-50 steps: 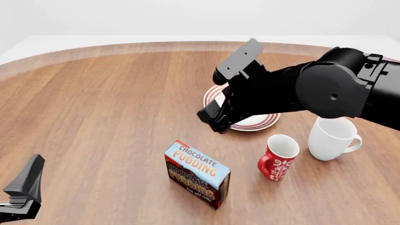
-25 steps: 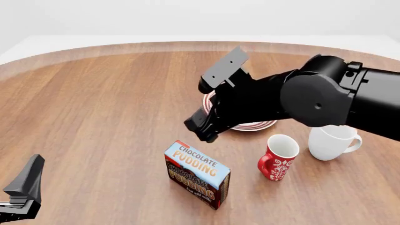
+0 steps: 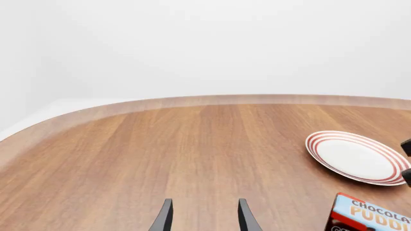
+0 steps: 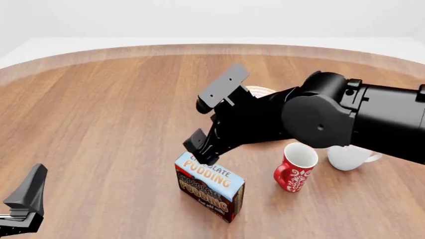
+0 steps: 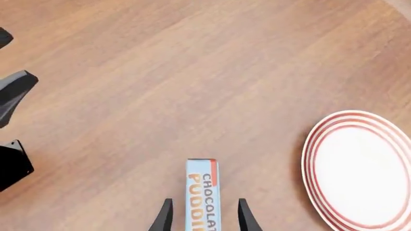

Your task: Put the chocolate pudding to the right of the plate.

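The chocolate pudding (image 4: 210, 186) is a carton with a light blue top and dark brown front, standing on the wooden table near the front. My right gripper (image 4: 198, 150) hangs just above its far end, open. In the right wrist view the carton (image 5: 203, 185) lies between the spread fingers (image 5: 167, 214), which do not grip it. The plate (image 4: 260, 90), white with red rings, is mostly hidden behind the right arm in the front view. It shows partly in the right wrist view (image 5: 359, 168) and nearly whole in the left wrist view (image 3: 356, 156). My left gripper (image 4: 27, 199) is open and empty at the front left.
A red patterned mug (image 4: 295, 168) stands right of the pudding, and a white mug (image 4: 349, 157) stands beyond it, partly behind the right arm. The table's curved far edge (image 4: 199, 48) runs across the back.
My right arm has swung left and down from over the plate to just above the pudding, now covering most of the plate. The left arm and the pudding have not moved.
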